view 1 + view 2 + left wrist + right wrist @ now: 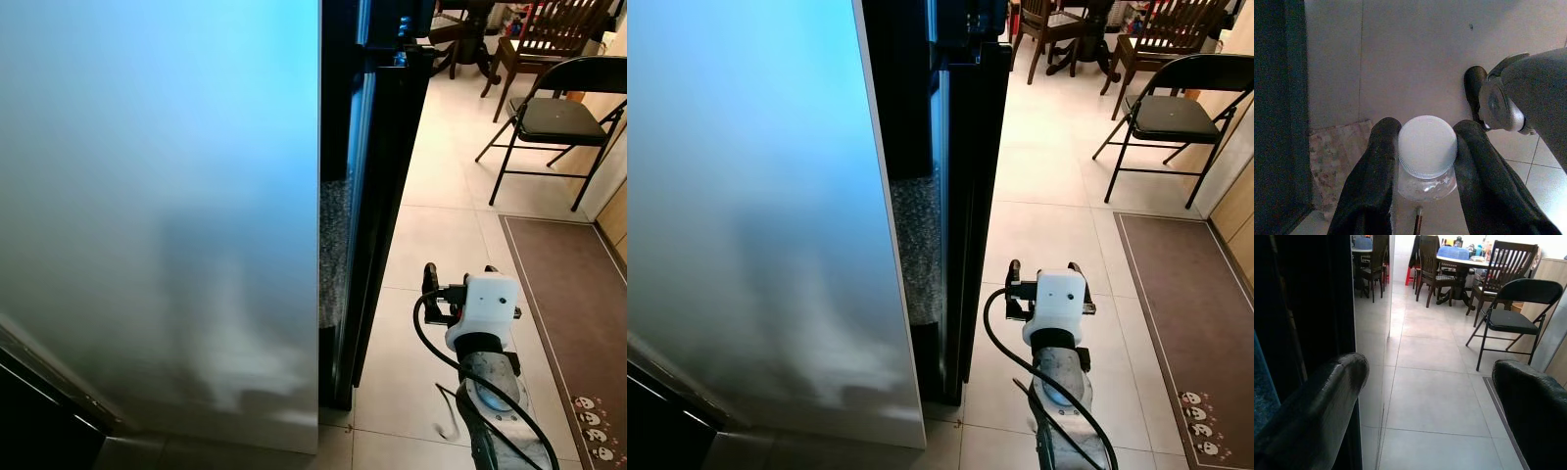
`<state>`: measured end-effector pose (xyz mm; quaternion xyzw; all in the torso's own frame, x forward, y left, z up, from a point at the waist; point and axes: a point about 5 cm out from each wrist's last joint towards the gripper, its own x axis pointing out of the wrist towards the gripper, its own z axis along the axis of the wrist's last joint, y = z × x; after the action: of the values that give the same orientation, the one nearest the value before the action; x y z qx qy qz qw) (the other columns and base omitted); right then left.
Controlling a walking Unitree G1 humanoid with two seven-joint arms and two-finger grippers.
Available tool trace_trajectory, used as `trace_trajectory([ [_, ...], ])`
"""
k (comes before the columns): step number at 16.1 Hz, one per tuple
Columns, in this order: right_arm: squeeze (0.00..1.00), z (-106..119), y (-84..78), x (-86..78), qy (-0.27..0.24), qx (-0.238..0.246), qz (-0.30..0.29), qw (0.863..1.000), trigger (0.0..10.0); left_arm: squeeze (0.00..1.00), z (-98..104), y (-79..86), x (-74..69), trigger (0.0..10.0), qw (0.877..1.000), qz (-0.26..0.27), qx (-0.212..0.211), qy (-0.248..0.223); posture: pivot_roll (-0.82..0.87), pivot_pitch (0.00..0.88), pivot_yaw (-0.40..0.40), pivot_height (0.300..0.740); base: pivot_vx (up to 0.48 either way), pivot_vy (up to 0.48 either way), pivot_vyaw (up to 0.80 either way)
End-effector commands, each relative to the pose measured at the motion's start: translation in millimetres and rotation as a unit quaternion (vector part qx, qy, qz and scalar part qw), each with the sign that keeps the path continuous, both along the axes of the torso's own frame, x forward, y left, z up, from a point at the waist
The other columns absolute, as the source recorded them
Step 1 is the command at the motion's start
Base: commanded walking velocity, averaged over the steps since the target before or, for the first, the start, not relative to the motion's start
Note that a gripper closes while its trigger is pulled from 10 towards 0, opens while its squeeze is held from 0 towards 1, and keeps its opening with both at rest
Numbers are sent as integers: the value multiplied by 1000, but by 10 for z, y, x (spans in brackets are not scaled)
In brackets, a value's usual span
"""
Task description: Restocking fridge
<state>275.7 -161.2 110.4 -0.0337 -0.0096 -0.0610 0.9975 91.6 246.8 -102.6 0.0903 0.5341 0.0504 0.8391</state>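
Note:
A tall silvery fridge door [157,196] stands swung out close before me on the left. The dark edge of the fridge body [377,176] is just behind it. My right gripper [458,277] is held low over the tiled floor, right of the fridge. In the right wrist view its two black fingers [1317,411] are spread wide, open, with nothing between them. My left gripper [1425,161] is shut on a clear bottle [1427,147] with a round white cap, one finger pressed on each side.
A black folding chair [558,117] stands at the back right, with a wooden dining table and chairs [470,39] beyond it. A brown mat [573,294] lies along the right wall. Pale floor tiles run between the fridge and the mat. A floral cloth [1332,161] lies below the left gripper.

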Motion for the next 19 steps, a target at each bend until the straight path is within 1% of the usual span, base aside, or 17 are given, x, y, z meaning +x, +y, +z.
trace_trajectory([
  [1,0,15,8,22,2,1,3,1000,10000,0,-15,-4,-41,10000,1000,3,-2,13,-58,0,8,740,0,480,0],
  [4,0,18,9,26,2,1,4,1000,10000,0,-15,-3,-40,10000,1000,1,-1,13,-57,0,7,740,0,364,0],
  [10,0,20,28,28,3,3,5,1000,10000,0,-13,-5,-40,10000,1000,-5,-7,11,-54,0,8,740,0,0,0],
  [14,0,22,-44,24,1,4,-23,1000,10000,0,-12,-1,-44,10000,1000,-5,-7,11,-56,0,10,740,0,0,0],
  [16,0,21,-62,31,2,12,-28,1000,10000,0,-13,1,-47,10000,1000,-3,-8,13,-57,0,10,740,0,0,0],
  [19,0,29,-39,48,2,7,-13,1000,10000,0,-15,0,-50,10000,1000,1,-10,13,-57,0,10,740,0,0,0],
])
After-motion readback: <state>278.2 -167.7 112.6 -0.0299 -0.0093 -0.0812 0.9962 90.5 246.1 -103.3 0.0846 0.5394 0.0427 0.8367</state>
